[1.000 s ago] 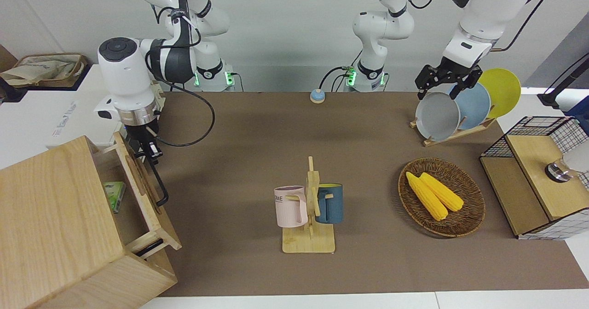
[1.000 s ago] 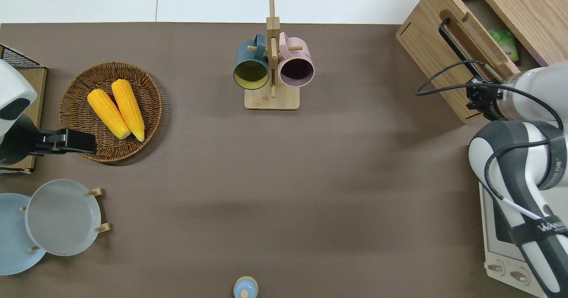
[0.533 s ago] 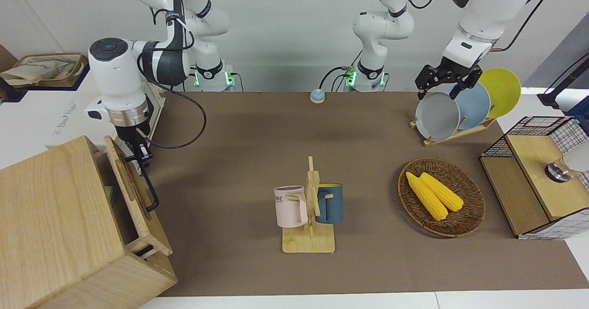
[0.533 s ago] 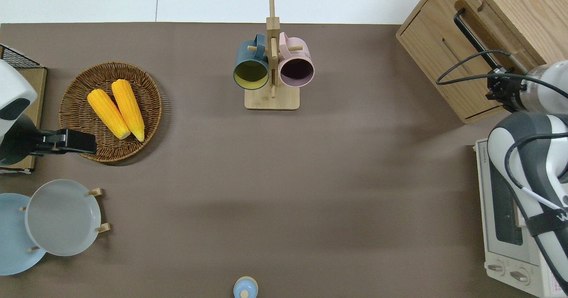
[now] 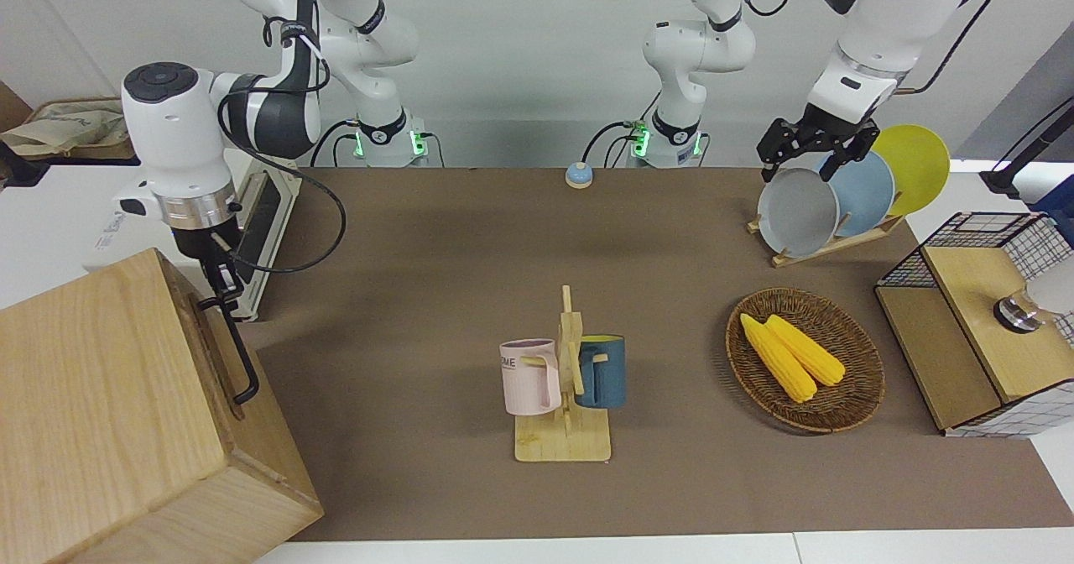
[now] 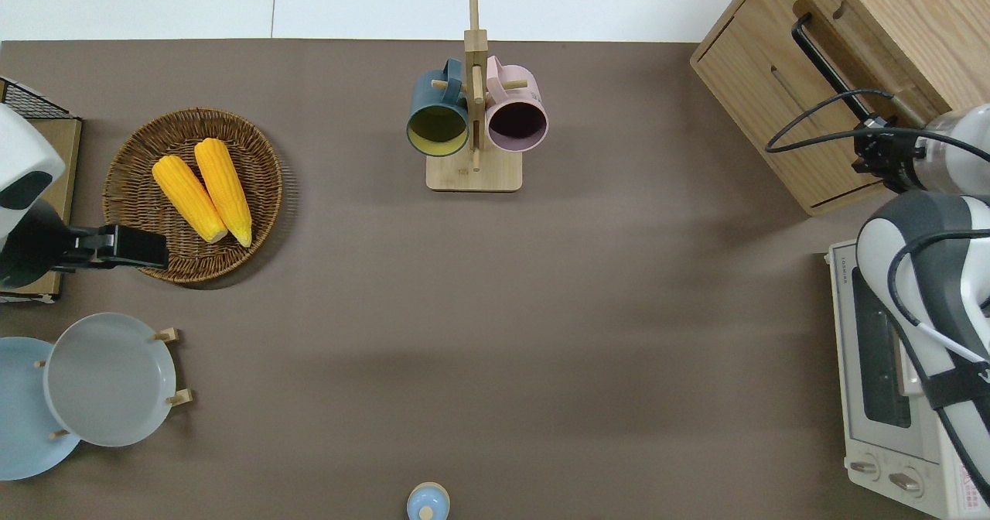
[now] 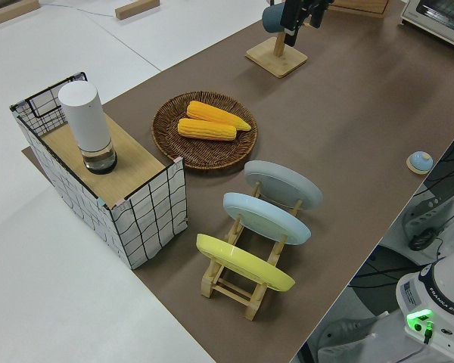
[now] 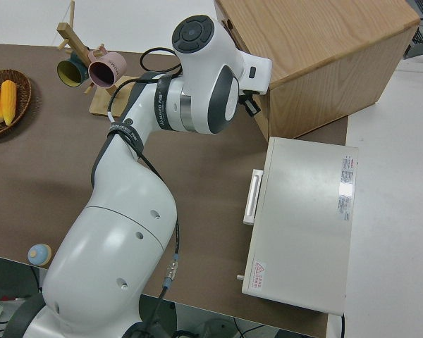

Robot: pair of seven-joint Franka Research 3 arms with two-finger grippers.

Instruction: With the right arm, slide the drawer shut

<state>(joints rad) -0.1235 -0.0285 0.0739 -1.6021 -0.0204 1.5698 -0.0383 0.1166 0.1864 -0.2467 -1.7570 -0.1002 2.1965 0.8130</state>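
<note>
- toaster oven (image 6: 889,396) sits on the tabletop (image 6: 541,311) just beside the cabinet (image 5: 101,404), nearer the robots, at the right arm's end.
- mug rack (image 5: 564,396) mid-tabletop, well apart from the cabinet; corn basket (image 5: 805,358) and plate rack (image 5: 826,211) toward the left arm's end.
- drawer (image 6: 831,63) looks flush with the cabinet front, pale wood, its black handle (image 5: 231,346) standing out from it.
- right gripper (image 5: 220,287) sits at the handle's end nearer the robots; can't tell whether its fingers are open or closed.
- left gripper (image 5: 810,148) is parked; its fingers are open.
</note>
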